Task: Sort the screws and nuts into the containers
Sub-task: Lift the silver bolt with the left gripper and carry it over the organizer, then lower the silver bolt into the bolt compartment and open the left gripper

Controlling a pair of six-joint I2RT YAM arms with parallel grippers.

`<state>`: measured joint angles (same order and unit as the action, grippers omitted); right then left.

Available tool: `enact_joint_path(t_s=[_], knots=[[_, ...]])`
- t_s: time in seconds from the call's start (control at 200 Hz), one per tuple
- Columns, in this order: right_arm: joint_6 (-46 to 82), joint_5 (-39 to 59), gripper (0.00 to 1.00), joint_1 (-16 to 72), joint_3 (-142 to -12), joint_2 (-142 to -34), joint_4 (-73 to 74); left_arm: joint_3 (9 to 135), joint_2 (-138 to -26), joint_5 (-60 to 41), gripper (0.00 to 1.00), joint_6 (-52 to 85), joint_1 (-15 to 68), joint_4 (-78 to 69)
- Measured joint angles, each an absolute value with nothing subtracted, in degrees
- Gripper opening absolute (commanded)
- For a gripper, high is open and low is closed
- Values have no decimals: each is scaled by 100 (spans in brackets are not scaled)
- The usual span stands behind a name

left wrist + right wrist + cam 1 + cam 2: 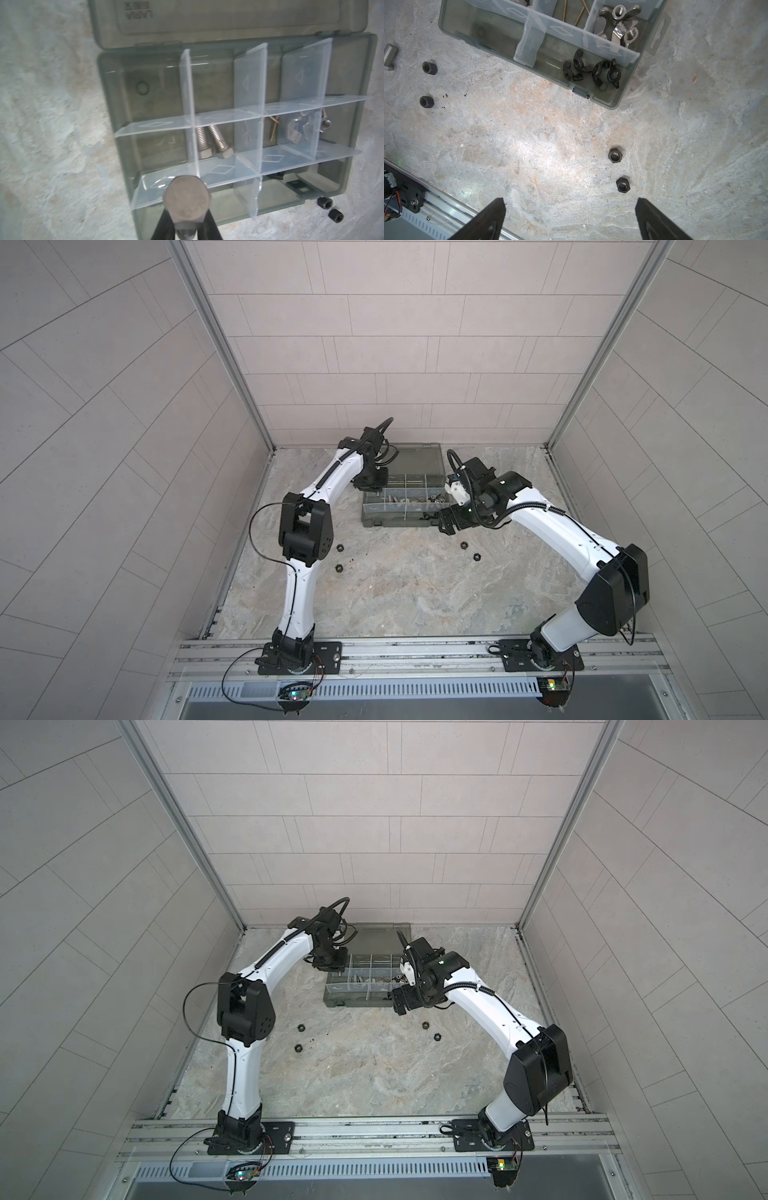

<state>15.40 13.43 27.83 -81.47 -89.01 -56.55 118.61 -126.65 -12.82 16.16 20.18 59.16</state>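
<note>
Grip: left claw (pixel 186 225) clamps stubby silver hex-head bolt (pixel 187 200) above translucent grey-green organizer case (pixel 108 99) | right claw (pixel 571 200): spread wide, empty | hazard: bolt may glance off clear divider (pixel 188 93) and land missorted.

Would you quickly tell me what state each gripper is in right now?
Left gripper: shut on a silver bolt.
Right gripper: open, holding nothing.
</note>
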Motion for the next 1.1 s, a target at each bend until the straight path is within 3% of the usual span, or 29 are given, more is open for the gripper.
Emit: enact_joint_path(t_s=[0.235, 0.65, 0.695, 0.786, 0.881, 1.101], knots=[[1540, 1273, 99, 2679, -8090, -8665, -5725, 12556, -13279, -1535, 13, 1785, 2272, 5988], [1542, 1199, 99, 2569, -8023, -8613, -5734, 12652, -13526, -1697, 13, 1863, 2340, 5983], [1542, 1194, 99, 2569, -8023, -8613, -5734, 12652, -13526, -1706, 17, 1863, 2340, 5981], [1544, 1194, 99, 2558, -8023, -8613, -5734, 12652, -13531, -1737, 38, 1863, 2344, 5986], [1542, 1197, 99, 2558, -8025, -8615, -5734, 12652, -13531, -1763, 49, 1848, 2351, 5972], [1518, 1243, 99, 2582, -8272, -8792, -5776, 12593, -13458, -1728, 51, 1844, 2335, 5966]])
